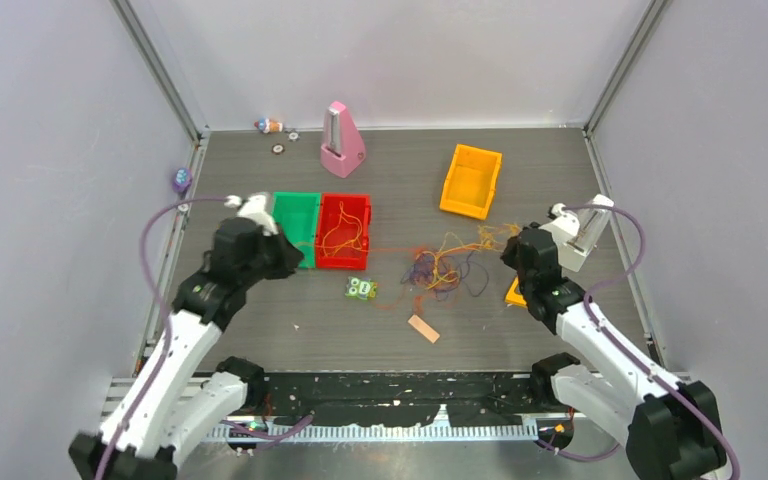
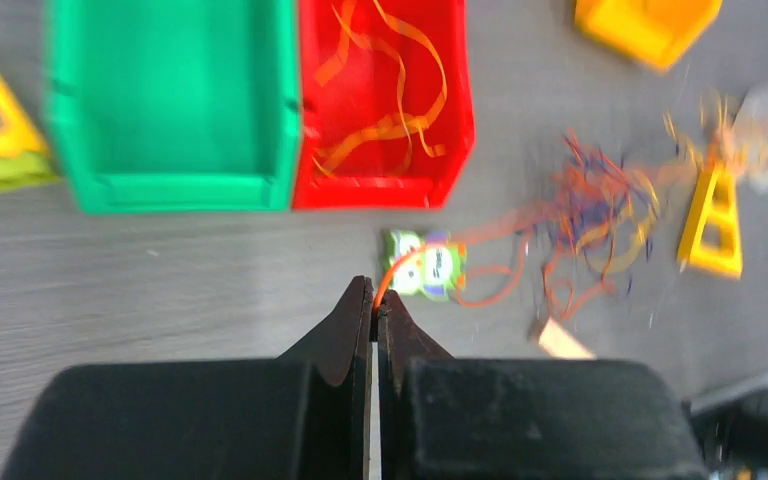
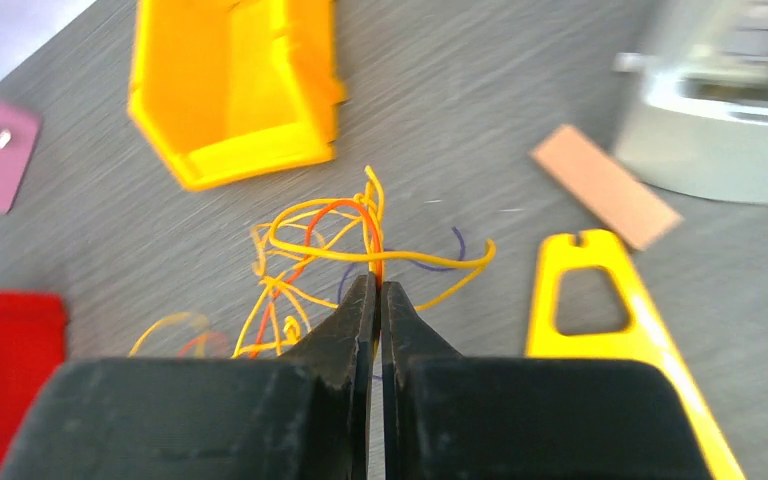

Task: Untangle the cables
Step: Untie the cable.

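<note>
The left gripper [image 2: 373, 300] is clamping a single orange strand [image 2: 392, 272] while the right gripper [image 3: 378, 290] is pinching the cables [image 1: 445, 268], which are mostly lying knotted between the arms. Only some loose strands [image 1: 342, 236] are sitting in the red bin [image 1: 344, 265], so the job appears to be far from finished.

Overhead view looks down from behind; both wrist views, close, share the cables [image 1: 445, 268].
</note>
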### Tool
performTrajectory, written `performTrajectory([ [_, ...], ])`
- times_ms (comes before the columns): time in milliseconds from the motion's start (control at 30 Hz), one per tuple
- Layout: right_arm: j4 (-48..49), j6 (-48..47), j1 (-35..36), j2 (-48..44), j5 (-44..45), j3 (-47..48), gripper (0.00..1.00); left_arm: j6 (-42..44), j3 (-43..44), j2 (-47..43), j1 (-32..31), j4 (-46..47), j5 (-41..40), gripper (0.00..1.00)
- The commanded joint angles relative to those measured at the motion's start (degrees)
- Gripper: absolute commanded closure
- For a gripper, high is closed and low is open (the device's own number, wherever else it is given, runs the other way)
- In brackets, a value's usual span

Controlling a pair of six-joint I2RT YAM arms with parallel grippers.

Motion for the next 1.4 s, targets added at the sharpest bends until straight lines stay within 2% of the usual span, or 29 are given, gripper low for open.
performTrajectory([
  [0,-9.6,6.3,-1.2,-5.4,17.4,-0.5,0.94,1.9,2.5,-11.1,7.9,-1.5,-2.8,1.00],
  [67,-12.9,10.7,-1.6,-7.2,22.2,-0.4,0.94,1.9,3.2,-15.3,8.3,-1.3,-6.8,1.00],
  [200,-16.4,13.5,-2.1,-10.9,29.2,-0.3,0.94,0.9,3.6,-21.5,8.5,-1.1,-13.4,1.00],
  [367,-20.2,16.0,-2.2,-14.2,34.8,0.6,0.94,0.2,1.9,-28.2,8.5,-0.4,-24.1,1.00],
  [400,-19.8,15.3,-2.2,-14.4,35.0,0.8,0.92,0.2,1.7,-28.6,8.5,-0.3,-24.7,1.00],
  [433,-18.9,11.7,-2.2,-14.3,34.2,1.1,0.86,0.4,1.8,-28.5,8.5,0.2,-24.2,1.00],
  [467,-15.9,9.0,-2.2,-14.0,30.0,1.3,0.61,0.8,1.6,-28.1,8.5,1.1,-21.9,1.00],
  [500,-14.5,3.3,-2.3,-13.7,27.0,1.9,0.44,1.2,1.6,-27.4,8.5,2.4,-18.9,1.00],
  [533,-12.9,1.0,-2.2,-12.7,19.9,2.4,0.16,1.7,1.4,-26.2,8.5,3.7,-15.1,1.00],
  [567,-12.4,-3.1,-2.2,-12.1,16.3,3.5,0.07,2.0,1.3,-25.0,8.5,5.0,-11.6,1.00],
  [600,-11.7,-4.6,-2.2,-10.9,9.1,4.0,0.02,2.2,1.3,-23.7,8.5,6.2,-8.5,1.00],
  [700,-9.2,-10.6,-2.2,-9.0,-6.6,4.5,0.05,2.2,2.5,-19.6,8.5,7.2,-4.3,1.00],
  [833,-9.7,-14.5,-2.0,-5.3,-17.9,6.0,0.05,3.4,4.5,-18.3,8.5,7.6,-5.6,1.00],
  [933,-15.1,-13.5,-0.6,-0.9,-17.6,8.1,0.05,4.9,7.2,-17.8,8.5,6.3,-10.8,1.00],
  [1033,-18.4,-9.1,1.2,1.5,-13.2,7.7,0.05,5.6,10.5,-16.6,8.5,4.7,-14.5,1.00],
  [1200,-13.4,-0.7,2.1,4.4,-16.3,1.1,0.05,4.9,11.6,-15.3,8.5,6.2,-13.9,1.00],
  [1367,-9.4,2.9,2.2,17.3,-18.1,2.3,0.05,4.8,12.5,-15.3,8.7,5.7,-16.2,1.00],
])
